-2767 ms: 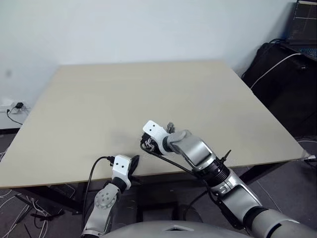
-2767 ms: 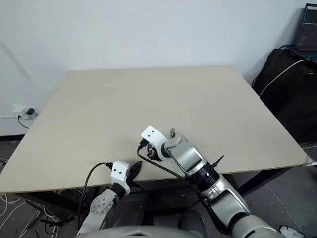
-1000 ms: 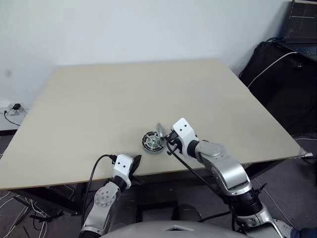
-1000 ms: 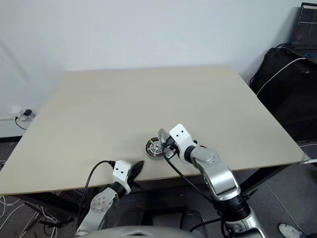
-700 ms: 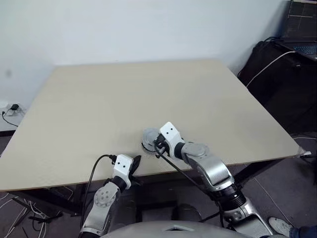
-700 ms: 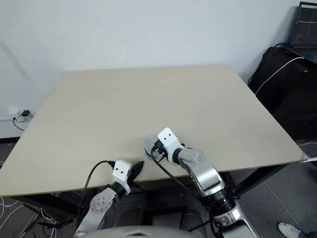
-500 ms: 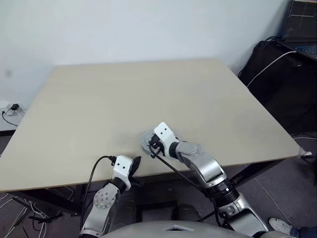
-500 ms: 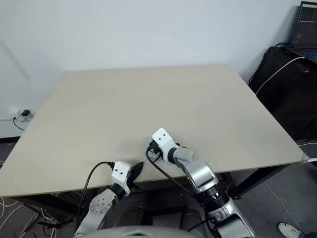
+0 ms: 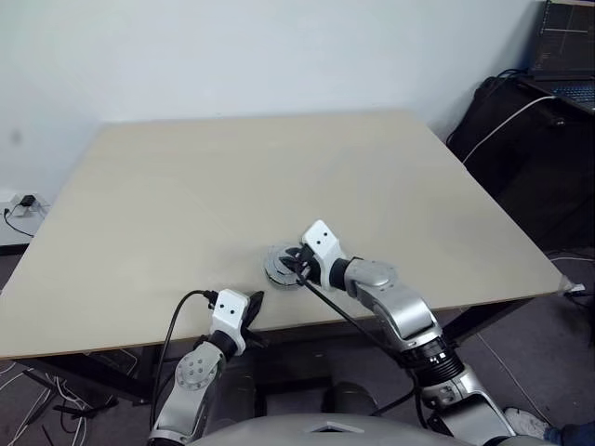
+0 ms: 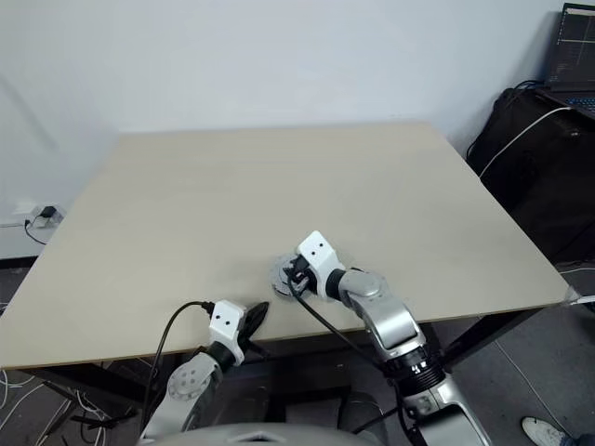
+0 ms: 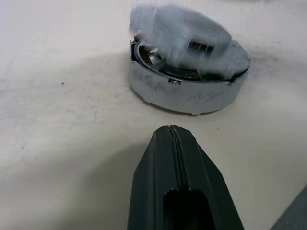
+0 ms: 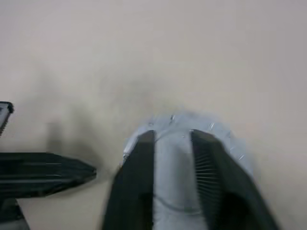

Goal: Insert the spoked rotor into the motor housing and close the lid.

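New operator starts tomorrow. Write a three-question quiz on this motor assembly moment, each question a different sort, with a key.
1. True or false: the left end effector is shut and holds nothing.
2. Where does the lid sit?
A. On top of the motor housing
B. Leaning against the wall
C. Gripped in the left end effector
3. Fill in: the right end effector has its fingers slightly ____ over the lid.

Key: 1 true; 2 A; 3 apart
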You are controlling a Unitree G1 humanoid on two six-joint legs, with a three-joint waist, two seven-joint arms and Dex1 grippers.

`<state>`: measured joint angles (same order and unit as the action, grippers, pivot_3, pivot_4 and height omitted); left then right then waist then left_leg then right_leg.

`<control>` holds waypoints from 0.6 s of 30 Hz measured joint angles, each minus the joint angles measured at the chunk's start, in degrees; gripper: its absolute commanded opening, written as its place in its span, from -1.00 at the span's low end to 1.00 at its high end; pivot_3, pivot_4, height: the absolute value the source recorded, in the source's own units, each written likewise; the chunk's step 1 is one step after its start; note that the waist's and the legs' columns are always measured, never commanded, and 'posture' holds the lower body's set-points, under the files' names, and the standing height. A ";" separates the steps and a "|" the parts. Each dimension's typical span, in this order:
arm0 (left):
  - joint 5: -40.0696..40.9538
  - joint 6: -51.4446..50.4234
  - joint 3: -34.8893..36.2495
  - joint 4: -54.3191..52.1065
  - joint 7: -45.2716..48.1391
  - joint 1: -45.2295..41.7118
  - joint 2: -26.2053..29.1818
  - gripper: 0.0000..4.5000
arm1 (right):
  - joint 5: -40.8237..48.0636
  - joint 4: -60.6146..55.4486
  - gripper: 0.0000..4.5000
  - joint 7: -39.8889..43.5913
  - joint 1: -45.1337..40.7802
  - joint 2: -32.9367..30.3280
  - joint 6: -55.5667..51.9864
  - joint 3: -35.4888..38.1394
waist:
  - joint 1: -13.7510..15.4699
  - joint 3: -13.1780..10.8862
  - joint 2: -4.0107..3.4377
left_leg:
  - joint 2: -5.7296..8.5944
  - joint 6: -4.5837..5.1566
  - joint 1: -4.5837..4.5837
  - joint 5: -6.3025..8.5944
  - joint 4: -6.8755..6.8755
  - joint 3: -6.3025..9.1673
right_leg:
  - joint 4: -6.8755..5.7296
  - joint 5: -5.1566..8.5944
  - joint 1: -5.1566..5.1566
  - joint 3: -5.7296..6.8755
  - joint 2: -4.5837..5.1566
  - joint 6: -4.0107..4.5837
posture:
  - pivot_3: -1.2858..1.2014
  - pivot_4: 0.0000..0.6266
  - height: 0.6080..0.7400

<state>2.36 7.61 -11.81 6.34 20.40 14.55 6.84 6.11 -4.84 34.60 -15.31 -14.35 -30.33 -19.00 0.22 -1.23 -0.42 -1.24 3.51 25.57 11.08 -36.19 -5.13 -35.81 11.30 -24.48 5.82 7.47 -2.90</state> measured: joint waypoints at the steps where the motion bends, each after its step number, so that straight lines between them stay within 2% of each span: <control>1: 0.00 -0.02 -0.01 0.00 0.00 0.00 -0.01 -1.00 | -0.07 0.49 0.03 0.63 0.00 -0.54 1.76 0.06 | -0.01 0.00 0.00 | 0.00 0.00 -0.01 0.00 0.00 0.00 | 0.00 0.00 0.00 0.00 -0.01 0.00 | 0.03 -1.00 1.00; 7: 0.00 -0.96 -0.02 -0.25 -0.17 0.04 0.01 -1.00 | -0.17 4.44 0.92 3.08 -0.02 -1.28 6.46 0.04 | 0.05 0.00 0.01 | -0.01 0.00 -0.01 0.00 -0.02 0.00 | -0.01 0.00 0.00 -0.01 -0.04 0.00 | 0.03 -1.00 1.00; 8: -0.01 -1.10 -0.02 -0.52 -0.25 0.07 0.02 -1.00 | -0.24 4.95 0.99 3.22 -0.06 -1.30 6.66 -0.02 | 0.06 0.00 0.01 | -0.01 0.00 -0.01 0.00 -0.03 0.00 | 0.00 0.00 0.00 -0.01 -0.04 0.00 | 0.03 -1.00 1.00; 18: 0.01 -2.14 0.05 -2.56 -0.37 0.60 0.16 -1.00 | -0.91 7.97 0.99 4.12 -1.36 -0.54 7.52 -0.39 | 0.15 0.00 0.00 | -0.03 0.00 -0.01 0.00 -0.13 0.00 | -0.06 -0.02 0.02 -0.02 -0.05 0.00 | 0.03 -1.00 1.00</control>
<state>2.37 5.47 -11.76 3.77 20.03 15.15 6.99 5.20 3.14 38.72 -16.67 -14.89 -22.81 -19.39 0.36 -1.24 -0.42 -1.26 3.51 25.56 11.08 -36.32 -5.13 -35.87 11.28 -24.46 5.81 7.42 -2.89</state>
